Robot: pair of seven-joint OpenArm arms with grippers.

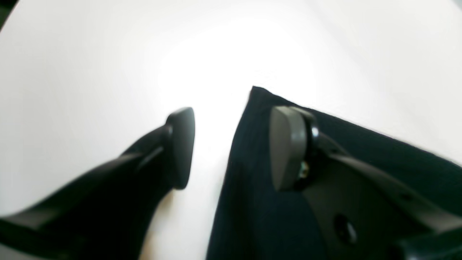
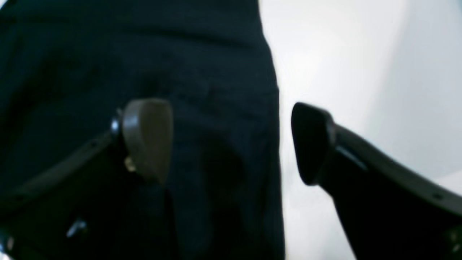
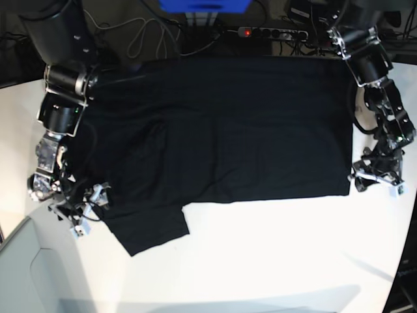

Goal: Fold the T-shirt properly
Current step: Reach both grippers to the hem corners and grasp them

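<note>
The black T-shirt (image 3: 228,130) lies spread flat, plain side up, on the white table (image 3: 273,254), with one sleeve (image 3: 146,228) sticking out at the front left. My left gripper (image 3: 376,180) is at the shirt's front right corner. In the left wrist view it (image 1: 234,148) is open, one pad (image 1: 287,148) over the cloth (image 1: 252,209) and the other over bare table. My right gripper (image 3: 78,207) is at the shirt's left edge by the sleeve. In the right wrist view it (image 2: 231,141) is open and straddles the cloth's edge (image 2: 202,54).
A power strip (image 3: 273,31), cables and a blue object (image 3: 205,5) lie behind the table's back edge. A grey panel (image 3: 26,274) stands at the front left corner. Bare white table stretches in front of the shirt.
</note>
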